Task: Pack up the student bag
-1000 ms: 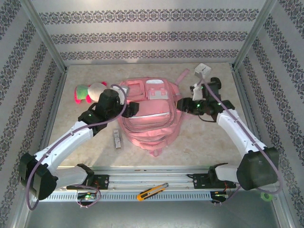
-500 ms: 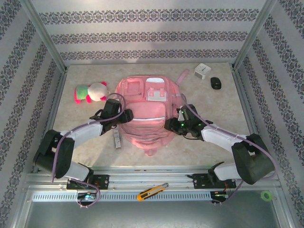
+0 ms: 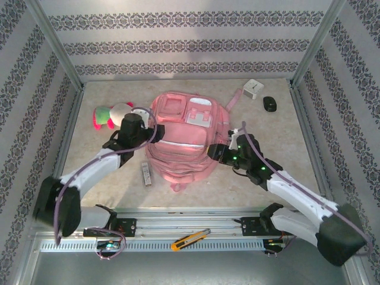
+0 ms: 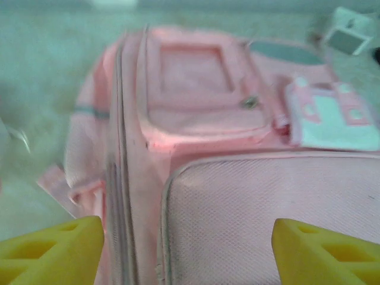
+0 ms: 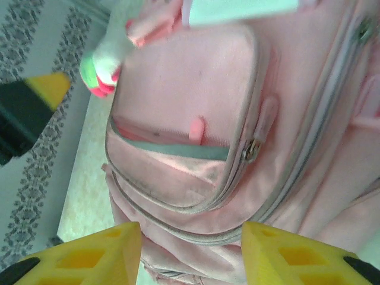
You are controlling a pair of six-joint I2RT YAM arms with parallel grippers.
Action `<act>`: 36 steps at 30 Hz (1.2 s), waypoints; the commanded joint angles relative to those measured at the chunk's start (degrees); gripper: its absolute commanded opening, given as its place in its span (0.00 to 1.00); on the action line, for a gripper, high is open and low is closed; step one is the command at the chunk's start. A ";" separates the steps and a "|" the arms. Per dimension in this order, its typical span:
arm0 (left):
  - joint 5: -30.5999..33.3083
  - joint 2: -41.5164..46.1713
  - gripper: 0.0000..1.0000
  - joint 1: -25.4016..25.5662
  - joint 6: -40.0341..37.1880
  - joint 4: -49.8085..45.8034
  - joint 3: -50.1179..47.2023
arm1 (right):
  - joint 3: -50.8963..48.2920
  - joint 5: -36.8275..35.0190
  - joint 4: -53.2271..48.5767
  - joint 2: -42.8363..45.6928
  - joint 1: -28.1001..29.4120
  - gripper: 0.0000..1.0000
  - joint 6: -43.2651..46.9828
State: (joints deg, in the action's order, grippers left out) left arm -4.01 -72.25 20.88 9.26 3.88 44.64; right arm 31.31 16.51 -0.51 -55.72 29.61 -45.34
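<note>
Pink bag (image 3: 181, 139) lies flat on the tabletop (image 3: 279, 133); left pincer (image 4: 187, 230) and right pincer (image 5: 191, 231), both spread, flank it, probably to open it.

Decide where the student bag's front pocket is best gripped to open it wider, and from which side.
Grip the small metal zip pull at the end of the half-open front pocket on the student bag, probably from above with jaws across it: it is the one firm part on soft fabric that would only bunch.
</note>
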 commanded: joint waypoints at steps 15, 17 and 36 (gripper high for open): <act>-10.17 -6.73 0.76 16.41 -55.34 -1.13 1.23 | 0.87 2.46 -8.91 5.52 -5.69 0.47 20.48; -10.36 -9.44 0.76 16.97 -55.77 1.19 1.99 | 0.76 2.43 -8.69 5.45 -5.70 0.47 21.01; -26.78 -0.58 0.00 11.53 -45.30 6.28 -4.01 | 2.71 11.87 -6.77 -0.65 -6.24 0.48 65.16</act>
State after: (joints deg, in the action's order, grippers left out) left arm -21.93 -75.75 34.20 -40.51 5.19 42.48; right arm 31.62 23.92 -8.36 -54.17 24.10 1.48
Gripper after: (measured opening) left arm 0.044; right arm 0.477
